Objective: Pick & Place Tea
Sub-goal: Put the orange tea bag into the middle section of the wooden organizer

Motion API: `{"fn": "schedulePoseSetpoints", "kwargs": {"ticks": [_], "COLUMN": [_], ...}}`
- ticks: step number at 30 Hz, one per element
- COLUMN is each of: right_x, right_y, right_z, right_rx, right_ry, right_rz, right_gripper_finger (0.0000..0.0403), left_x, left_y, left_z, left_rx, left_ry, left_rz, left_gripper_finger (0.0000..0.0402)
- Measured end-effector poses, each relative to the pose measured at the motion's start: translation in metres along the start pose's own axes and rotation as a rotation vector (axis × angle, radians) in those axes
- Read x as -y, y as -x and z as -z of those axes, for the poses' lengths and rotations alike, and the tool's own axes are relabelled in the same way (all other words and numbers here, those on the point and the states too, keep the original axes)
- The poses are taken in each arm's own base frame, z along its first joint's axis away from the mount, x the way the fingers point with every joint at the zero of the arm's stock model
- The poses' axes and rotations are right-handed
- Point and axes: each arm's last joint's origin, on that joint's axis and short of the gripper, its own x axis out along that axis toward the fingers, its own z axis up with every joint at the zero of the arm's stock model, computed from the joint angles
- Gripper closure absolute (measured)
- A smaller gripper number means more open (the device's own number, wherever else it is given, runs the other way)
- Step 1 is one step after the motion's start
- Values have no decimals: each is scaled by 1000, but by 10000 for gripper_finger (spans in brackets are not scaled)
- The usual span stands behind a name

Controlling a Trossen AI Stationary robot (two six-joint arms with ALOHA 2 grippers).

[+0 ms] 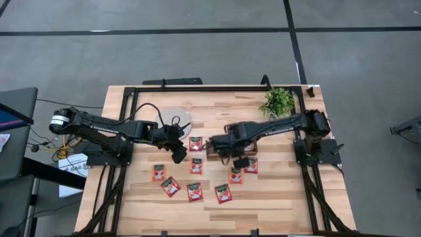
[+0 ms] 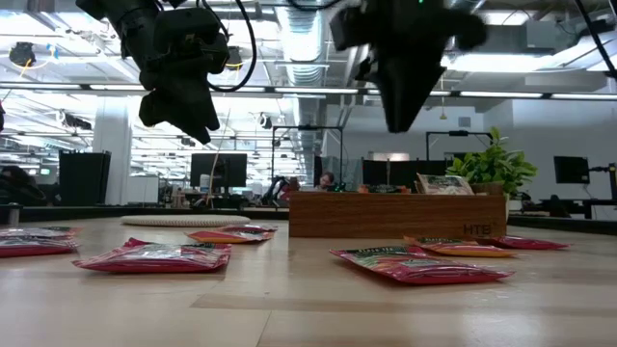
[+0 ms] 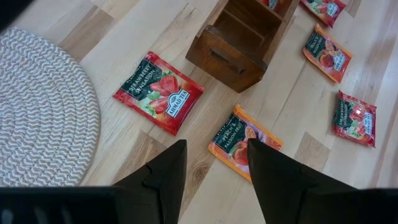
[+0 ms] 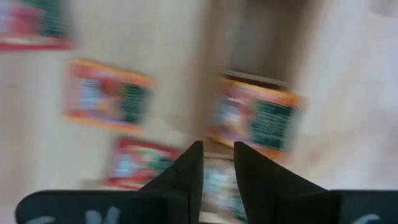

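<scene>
Left gripper [image 3: 214, 165] hovers with fingers apart, empty, near an orange square tea sachet beside the brown wooden tray [image 3: 239, 38]. Right gripper [image 4: 217, 163]: fingers slightly apart, nothing held, above the tray's edge. Other sachets lie scattered toward the table's [image 1: 276, 210] front edge.

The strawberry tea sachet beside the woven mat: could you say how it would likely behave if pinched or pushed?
The strawberry sachet lies thin and flat, so it is probably light and floppy. Its glossy wrapper could slide on the wooden table when nudged. It cannot roll or tip.
</scene>
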Motion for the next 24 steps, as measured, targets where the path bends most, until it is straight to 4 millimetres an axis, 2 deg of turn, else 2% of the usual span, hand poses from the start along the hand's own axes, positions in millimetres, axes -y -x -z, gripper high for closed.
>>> {"fn": "schedulePoseSetpoints", "kwargs": {"ticks": [5,10,15,18,24], "right_x": [-27,-45,-56,-61,-65], "right_y": [3,4,5,-5,-32], "right_z": [-4,-9,-14,-17,-11], "right_rx": [24,56,99,140,110], "right_ry": [19,21,35,28,-42], "right_rz": [-149,-160,-162,-161,-167], "right_gripper_finger": [321,321,321,321,321], "left_x": [0,-1,-1,1,3], "left_y": [0,0,0,0,1], "left_z": [0,1,3,5,9], "left_rx": [-1,-9,-24,-34,-26], "left_ry": [0,-3,-11,-20,-43], "left_rz": [-1,-7,-14,-15,-49], "left_gripper_finger": [241,241,241,241,241]}}
